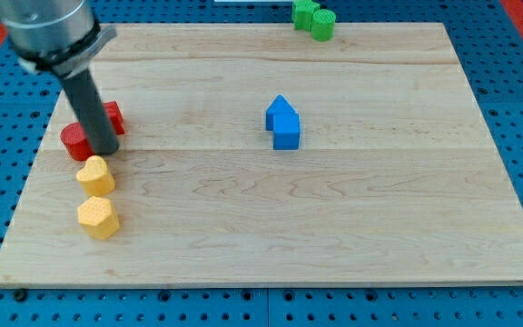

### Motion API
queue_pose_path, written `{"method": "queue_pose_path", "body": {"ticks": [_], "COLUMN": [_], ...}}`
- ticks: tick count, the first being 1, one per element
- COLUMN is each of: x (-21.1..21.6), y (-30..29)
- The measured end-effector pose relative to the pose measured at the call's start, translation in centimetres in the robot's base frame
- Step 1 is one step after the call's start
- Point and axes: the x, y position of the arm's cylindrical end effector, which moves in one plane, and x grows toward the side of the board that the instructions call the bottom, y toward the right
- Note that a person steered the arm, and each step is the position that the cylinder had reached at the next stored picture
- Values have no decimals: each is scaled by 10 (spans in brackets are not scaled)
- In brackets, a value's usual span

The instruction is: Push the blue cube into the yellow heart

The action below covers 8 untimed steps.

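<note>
The blue cube (287,133) sits near the board's middle, touching a second blue block (280,110) just above it. The yellow heart (95,174) lies at the view's left. A yellow hexagonal block (98,217) lies just below the heart. My tip (104,150) rests at the left, just above the yellow heart and far left of the blue cube. The rod covers part of the red blocks.
Two red blocks (77,139) sit behind the rod at the left. Two green blocks (313,18) lie at the board's top edge. The wooden board (271,236) lies on a blue pegboard.
</note>
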Motion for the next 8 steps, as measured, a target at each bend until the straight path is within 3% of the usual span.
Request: {"method": "queue_pose_path", "body": {"ticks": [1,2,3,4,5,8], "x": [28,3,24,8,-55,-72], "y": [25,44,177,286,296,296]}}
